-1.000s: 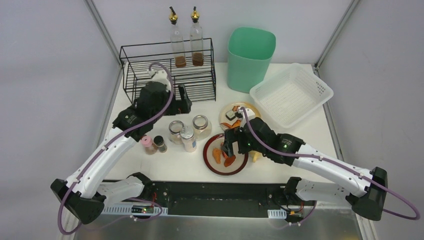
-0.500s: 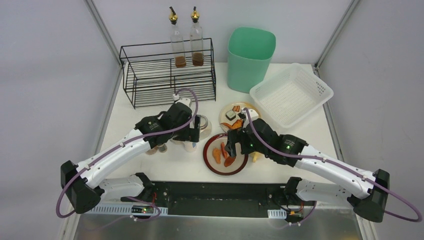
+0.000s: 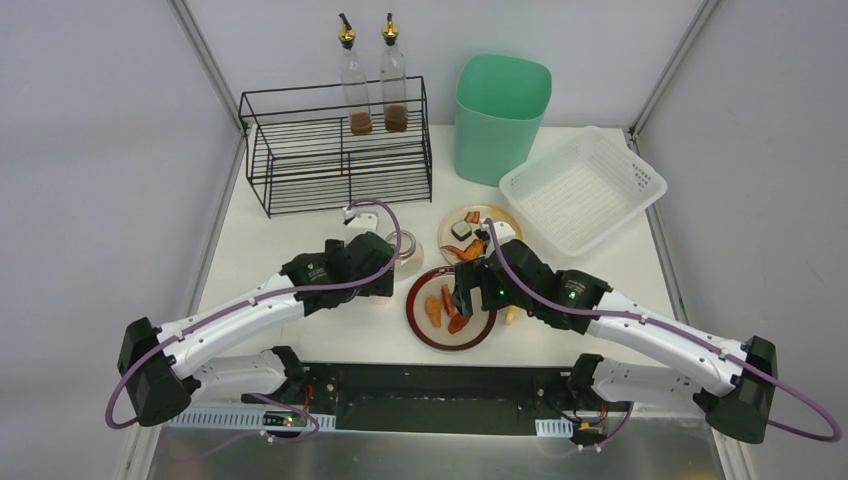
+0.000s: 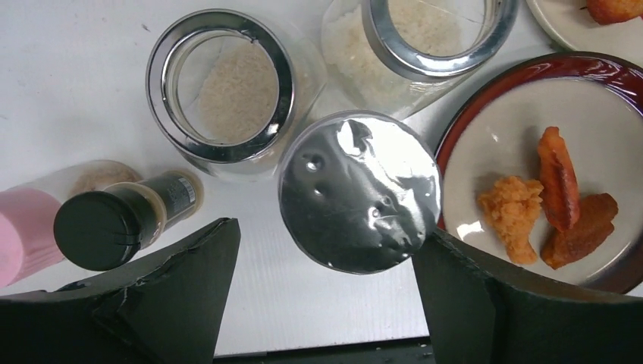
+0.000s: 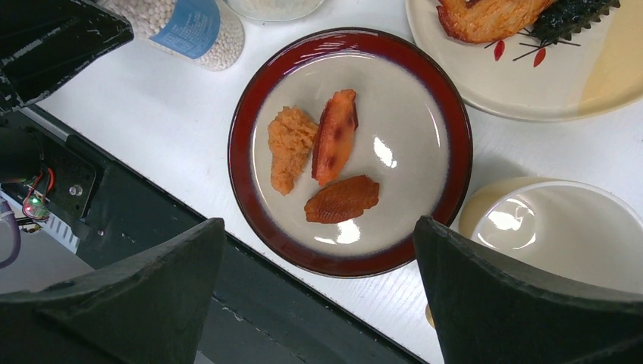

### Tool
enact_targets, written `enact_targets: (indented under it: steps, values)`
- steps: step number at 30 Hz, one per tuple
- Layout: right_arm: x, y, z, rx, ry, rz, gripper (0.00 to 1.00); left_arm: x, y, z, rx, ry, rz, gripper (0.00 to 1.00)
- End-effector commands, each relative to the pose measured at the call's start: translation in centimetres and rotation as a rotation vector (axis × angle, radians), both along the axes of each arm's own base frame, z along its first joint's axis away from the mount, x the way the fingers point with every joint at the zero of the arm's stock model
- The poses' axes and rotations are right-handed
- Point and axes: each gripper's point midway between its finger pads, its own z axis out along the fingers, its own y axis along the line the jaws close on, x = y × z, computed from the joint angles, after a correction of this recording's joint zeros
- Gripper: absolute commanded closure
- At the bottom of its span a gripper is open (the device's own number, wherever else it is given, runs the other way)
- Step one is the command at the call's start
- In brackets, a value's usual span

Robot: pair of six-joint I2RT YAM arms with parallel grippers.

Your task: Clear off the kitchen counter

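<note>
On the white kitchen counter (image 3: 300, 215) my left gripper (image 4: 326, 296) hangs open over a silver-lidded jar (image 4: 360, 201). The lid lies between the fingers, nearer the right one. Behind it stand two open-topped glass jars (image 4: 220, 83) (image 4: 432, 38) holding white grains. A black-capped spice bottle (image 4: 98, 227) and a pink-capped one (image 4: 23, 235) are at its left. My right gripper (image 5: 326, 303) is open above a red-rimmed plate (image 5: 241, 144) carrying orange food pieces (image 5: 334, 136). From above, the left gripper (image 3: 370, 280) hides the jar, and the right gripper (image 3: 465, 295) covers part of the plate (image 3: 450, 346).
A second plate (image 5: 485, 106) with food and a pale yellow cup (image 5: 553, 227) lie beside the red plate. At the back stand a black wire rack (image 3: 335, 150), two oil bottles (image 3: 352, 75), a green bin (image 3: 500, 115) and a white mesh basket (image 3: 585, 190).
My left arm swung from the wire rack toward the front, coming down over the silver-lidded jar, its jaws narrowing slightly. The right arm barely moved.
</note>
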Motion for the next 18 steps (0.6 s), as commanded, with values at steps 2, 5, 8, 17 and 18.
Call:
enact_targets:
  steps: [2, 5, 8, 17, 18]
  values:
    - [0.0, 0.3, 0.0, 0.012, -0.004, 0.002, 0.01, 1.2, 0.1, 1.0, -0.079, -0.131, 0.054, 0.18]
    - [0.0, 0.3, 0.0, 0.015, -0.002, 0.002, 0.01, 1.3, 0.0, 1.2, -0.111, -0.158, 0.049, 0.22]
    - [0.0, 0.4, -0.1, 0.012, -0.001, 0.002, 0.01, 1.3, -0.2, 1.1, -0.132, -0.169, 0.041, 0.27]
    - [0.0, 0.6, -0.2, 0.012, 0.003, 0.009, 0.01, 1.6, -0.8, 0.6, -0.153, -0.193, 0.036, 0.33]
    - [0.0, 0.7, -0.2, 0.014, 0.003, 0.01, 0.01, 1.7, -0.9, 0.7, -0.157, -0.201, 0.039, 0.33]
